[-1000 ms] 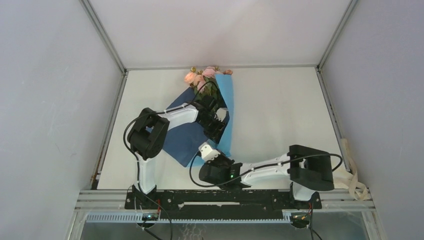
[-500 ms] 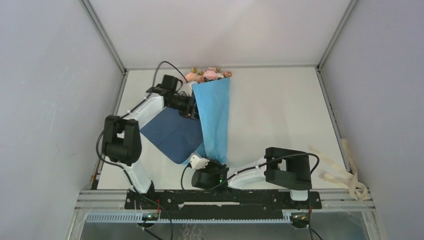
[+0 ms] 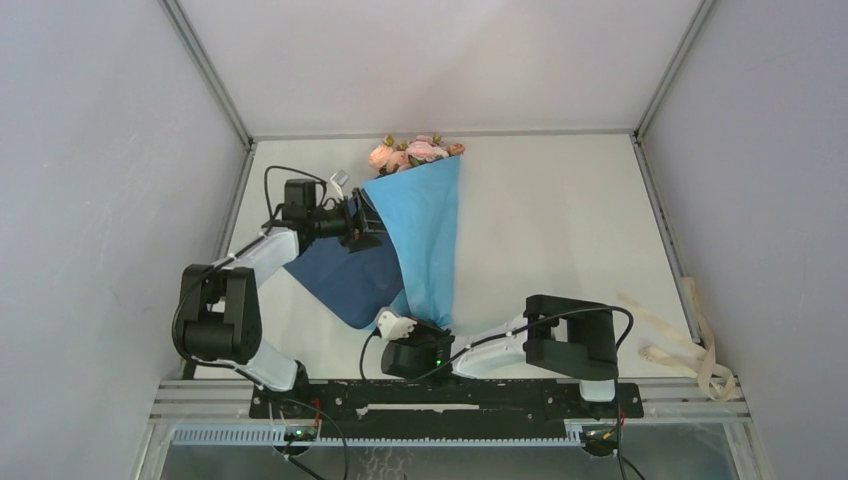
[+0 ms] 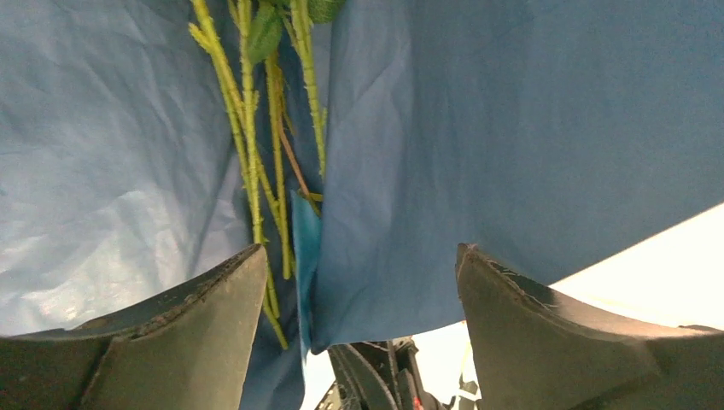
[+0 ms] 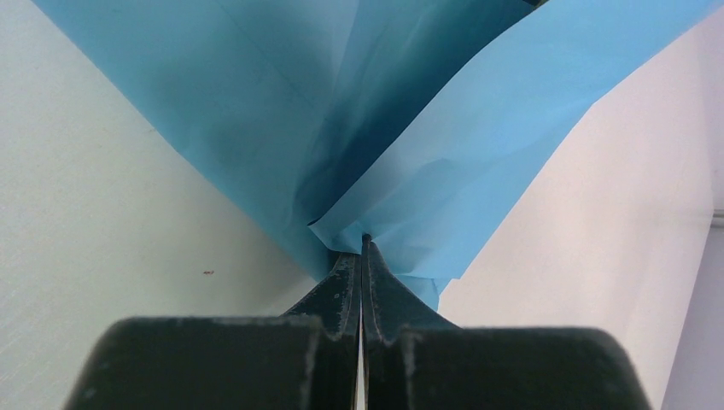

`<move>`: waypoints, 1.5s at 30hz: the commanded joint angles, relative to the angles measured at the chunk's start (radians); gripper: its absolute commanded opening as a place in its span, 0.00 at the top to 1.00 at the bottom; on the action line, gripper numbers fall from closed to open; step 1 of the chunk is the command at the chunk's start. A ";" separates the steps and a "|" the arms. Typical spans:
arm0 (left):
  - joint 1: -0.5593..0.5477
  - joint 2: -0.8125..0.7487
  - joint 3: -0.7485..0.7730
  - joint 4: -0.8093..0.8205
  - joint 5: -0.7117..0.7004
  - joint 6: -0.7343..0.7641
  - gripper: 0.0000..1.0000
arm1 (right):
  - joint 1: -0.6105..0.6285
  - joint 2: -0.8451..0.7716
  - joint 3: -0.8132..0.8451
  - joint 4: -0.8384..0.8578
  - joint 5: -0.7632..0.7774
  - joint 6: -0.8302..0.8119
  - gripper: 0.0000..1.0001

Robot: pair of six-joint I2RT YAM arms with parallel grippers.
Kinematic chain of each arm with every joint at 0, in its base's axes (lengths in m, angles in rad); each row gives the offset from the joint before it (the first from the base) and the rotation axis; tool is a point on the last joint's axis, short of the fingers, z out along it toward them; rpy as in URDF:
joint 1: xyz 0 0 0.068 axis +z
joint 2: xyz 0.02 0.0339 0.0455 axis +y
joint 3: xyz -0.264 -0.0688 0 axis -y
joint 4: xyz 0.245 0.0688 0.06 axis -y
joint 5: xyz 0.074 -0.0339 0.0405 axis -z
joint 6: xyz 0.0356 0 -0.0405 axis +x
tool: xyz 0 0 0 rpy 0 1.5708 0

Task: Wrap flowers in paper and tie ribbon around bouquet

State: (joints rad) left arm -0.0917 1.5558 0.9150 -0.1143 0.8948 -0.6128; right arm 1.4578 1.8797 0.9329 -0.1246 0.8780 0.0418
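white table (image 3: 560, 230), ribbon (image 3: 660, 318) at right edge, left hand (image 3: 361, 222) released, right hand (image 5: 362, 246) pinching paper (image 3: 425, 240)

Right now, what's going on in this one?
Two arms are wrapping flowers in paper. One side of the sheet is folded over the stems, light blue side up; the other side lies flat, showing navy. The right end effector is shut on the paper's near tip. The left end effector is open beside the fold, holding nothing. The ribbon lies at the table's right edge, untouched, so tying is not yet done.
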 commanded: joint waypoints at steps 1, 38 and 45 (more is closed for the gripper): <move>-0.050 -0.015 -0.032 0.171 0.032 -0.128 0.14 | 0.013 0.008 0.028 0.003 -0.036 -0.014 1.00; -0.075 0.050 -0.010 0.048 -0.035 -0.058 0.91 | 0.019 0.005 0.027 -0.013 -0.027 -0.039 1.00; -0.025 0.215 0.037 -0.001 -0.094 0.045 1.00 | 0.018 -0.082 0.027 -0.086 -0.101 -0.063 0.79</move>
State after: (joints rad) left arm -0.1509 1.6970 0.8856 -0.0868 0.8402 -0.6510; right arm 1.4616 1.8774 0.9363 -0.1440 0.8513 -0.0154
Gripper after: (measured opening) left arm 0.006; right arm 0.137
